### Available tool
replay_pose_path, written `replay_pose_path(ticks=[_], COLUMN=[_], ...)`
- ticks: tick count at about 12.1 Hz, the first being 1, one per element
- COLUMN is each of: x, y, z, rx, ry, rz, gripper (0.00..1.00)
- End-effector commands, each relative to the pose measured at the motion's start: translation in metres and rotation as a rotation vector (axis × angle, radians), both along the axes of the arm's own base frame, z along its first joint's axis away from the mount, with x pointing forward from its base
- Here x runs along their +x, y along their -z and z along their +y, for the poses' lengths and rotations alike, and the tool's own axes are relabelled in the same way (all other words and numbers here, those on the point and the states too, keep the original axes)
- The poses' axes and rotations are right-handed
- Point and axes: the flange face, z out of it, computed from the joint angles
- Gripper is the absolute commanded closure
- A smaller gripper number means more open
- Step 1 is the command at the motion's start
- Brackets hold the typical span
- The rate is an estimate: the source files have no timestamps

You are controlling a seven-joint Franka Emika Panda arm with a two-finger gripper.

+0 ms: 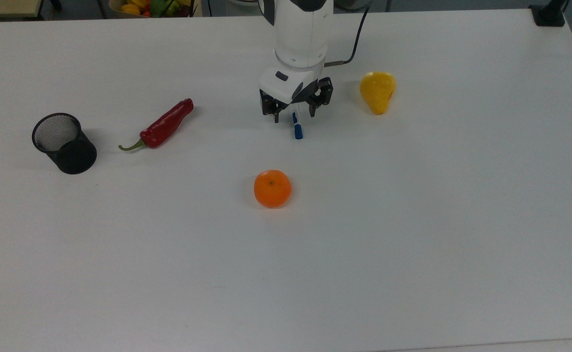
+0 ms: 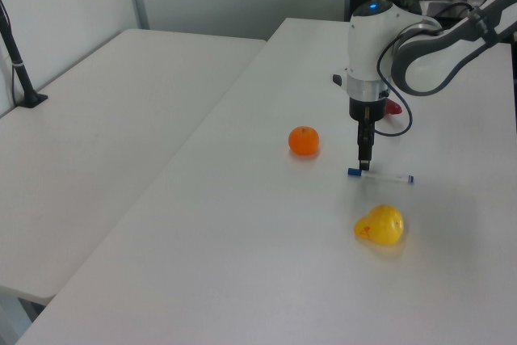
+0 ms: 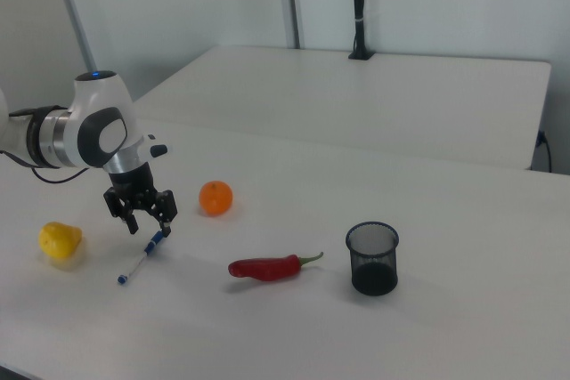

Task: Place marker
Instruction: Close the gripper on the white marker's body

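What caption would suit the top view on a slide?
Open tool lowered astride a marker lying on a white table, between chili and pear.

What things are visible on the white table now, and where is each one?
slim white marker pen with a blue cap: one, white and blue, lying flat between the open fingers of the gripper.
round orange fruit: one, orange, in front of the marker in the top view.
yellow pear: one, yellow, at the top view's right of the marker.
red chili pepper: one, red with a green stem, at the top view's left of the marker.
black mesh pen cup: one, black, upright, at the top view's far left.
white table: one, white.
gripper: one, black, open, lowered over the marker.
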Motion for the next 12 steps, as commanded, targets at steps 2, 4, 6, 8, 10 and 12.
replay_pose_path(ticks=[2, 4, 6, 8, 10, 12], x=[-0.004, -0.004, -0.004, -0.005, -0.006, -0.005], y=[0.017, 0.022, 0.028, 0.03, 0.032, 0.037], z=[0.01, 0.012, 0.011, 0.011, 0.011, 0.011], rx=[-0.048, -0.058, -0.062, -0.063, -0.064, -0.066], ry=[0.01, -0.002, 0.0, -0.002, 0.0, 0.0], rz=[-0.007, -0.003, 0.006, 0.01, 0.014, 0.02], gripper=[0.25, 0.32, 0.35, 0.49, 0.56, 0.82])
